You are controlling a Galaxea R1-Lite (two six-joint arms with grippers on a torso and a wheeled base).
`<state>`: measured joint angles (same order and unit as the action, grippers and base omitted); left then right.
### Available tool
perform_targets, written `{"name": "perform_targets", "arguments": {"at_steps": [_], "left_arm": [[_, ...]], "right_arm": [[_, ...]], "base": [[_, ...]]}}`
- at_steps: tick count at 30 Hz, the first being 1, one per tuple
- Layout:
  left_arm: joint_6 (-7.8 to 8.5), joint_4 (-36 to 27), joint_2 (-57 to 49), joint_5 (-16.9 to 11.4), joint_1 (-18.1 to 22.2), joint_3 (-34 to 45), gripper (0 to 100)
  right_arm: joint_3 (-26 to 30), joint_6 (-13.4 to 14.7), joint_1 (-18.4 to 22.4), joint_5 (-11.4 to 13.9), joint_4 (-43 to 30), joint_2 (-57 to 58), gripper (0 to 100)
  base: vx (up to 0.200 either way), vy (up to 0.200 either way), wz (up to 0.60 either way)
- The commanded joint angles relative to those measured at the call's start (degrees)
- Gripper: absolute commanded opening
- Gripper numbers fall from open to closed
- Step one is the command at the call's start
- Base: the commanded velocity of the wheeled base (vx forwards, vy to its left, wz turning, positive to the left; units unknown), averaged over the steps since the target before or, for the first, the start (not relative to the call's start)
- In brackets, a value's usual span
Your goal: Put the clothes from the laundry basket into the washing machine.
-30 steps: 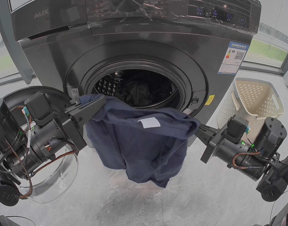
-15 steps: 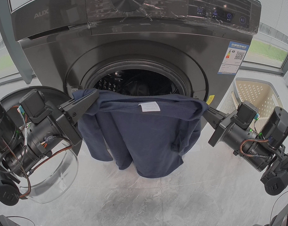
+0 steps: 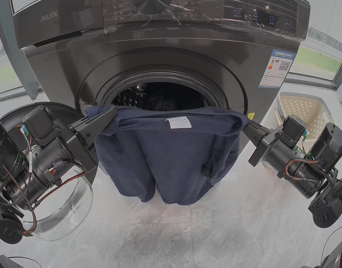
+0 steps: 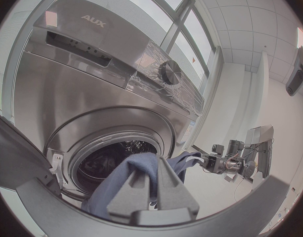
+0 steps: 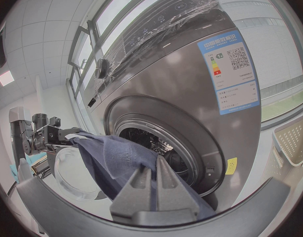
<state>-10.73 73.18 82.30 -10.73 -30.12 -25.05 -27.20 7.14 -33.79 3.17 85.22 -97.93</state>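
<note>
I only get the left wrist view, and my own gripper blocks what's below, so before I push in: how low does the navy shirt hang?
Observer: In the head view the navy shirt hangs stretched between the left gripper and the right gripper, drooping well below the door opening.
Operator: Is the right gripper actually shut on it?
Observer: Yes; in the right wrist view its fingers are closed with cloth pinched between them.
Operator: What stands off to my right?
Observer: The laundry basket stands on the floor right of the washing machine, just beyond the right gripper.
</note>
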Motion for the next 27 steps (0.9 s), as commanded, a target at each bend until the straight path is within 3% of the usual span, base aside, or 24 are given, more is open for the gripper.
{"name": "perform_targets", "arguments": {"at_steps": [1, 10, 19, 27], "left_arm": [[0.09, -0.06, -0.21, 0.62, 0.59, 0.53, 0], [0.09, -0.06, -0.12, 0.71, 0.50, 0.97, 0], [0.18, 0.03, -0.47, 0.71, 0.50, 0.97, 0], [0.18, 0.03, -0.47, 0.53, 0.50, 1.15, 0]], "right_arm": [[-3.04, 0.06, 2.77, -0.01, 0.56, -0.95, 0], [-5.59, 0.85, 1.71, -0.44, 1.96, -0.51, 0], [-3.65, 0.85, -0.22, -0.71, 1.96, -0.60, 0], [-3.48, 1.29, -3.03, -2.91, 1.96, -0.51, 0]], "base": [[0.000, 0.000, 0.00], [0.000, 0.000, 0.00], [0.000, 0.000, 0.00], [0.000, 0.000, 0.00]]}}
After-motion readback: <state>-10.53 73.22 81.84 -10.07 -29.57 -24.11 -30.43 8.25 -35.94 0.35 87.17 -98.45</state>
